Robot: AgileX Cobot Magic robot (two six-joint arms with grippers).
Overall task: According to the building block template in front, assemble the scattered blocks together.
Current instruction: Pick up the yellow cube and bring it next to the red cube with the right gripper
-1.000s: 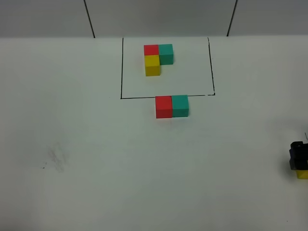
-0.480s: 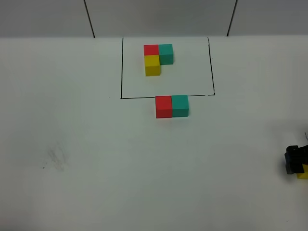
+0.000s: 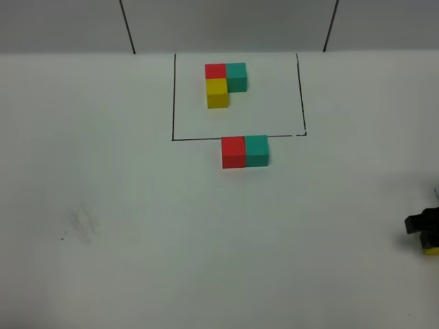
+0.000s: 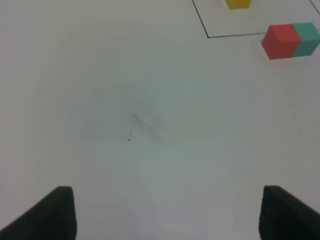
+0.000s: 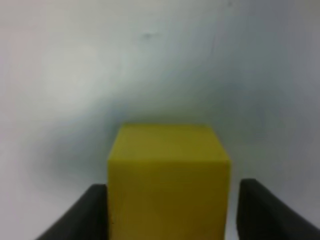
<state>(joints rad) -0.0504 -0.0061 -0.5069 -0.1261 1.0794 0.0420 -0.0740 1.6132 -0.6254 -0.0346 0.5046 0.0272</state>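
Observation:
The building block template [image 3: 225, 83] is an L of red, teal and yellow cubes inside a black drawn rectangle at the back. Just in front of the frame line, the scattered red block [image 3: 233, 151] and teal block [image 3: 256, 150] sit side by side, touching. They also show in the left wrist view, red [image 4: 281, 41] and teal [image 4: 307, 38]. The yellow block [image 3: 432, 251] lies at the far right edge, mostly covered by my right gripper [image 3: 424, 229]. In the right wrist view the yellow block [image 5: 168, 170] stands between the closing fingers of the right gripper [image 5: 170, 215]. My left gripper [image 4: 167, 215] is open and empty over bare table.
The white table [image 3: 137, 205] has a faint grey smudge [image 3: 81, 225] at front left, also seen in the left wrist view [image 4: 145, 120]. The template's yellow cube [image 4: 238, 3] shows at the edge of the left wrist view.
My right gripper has sunk lower over the yellow block, covering more of it. The red and teal blocks have not moved.

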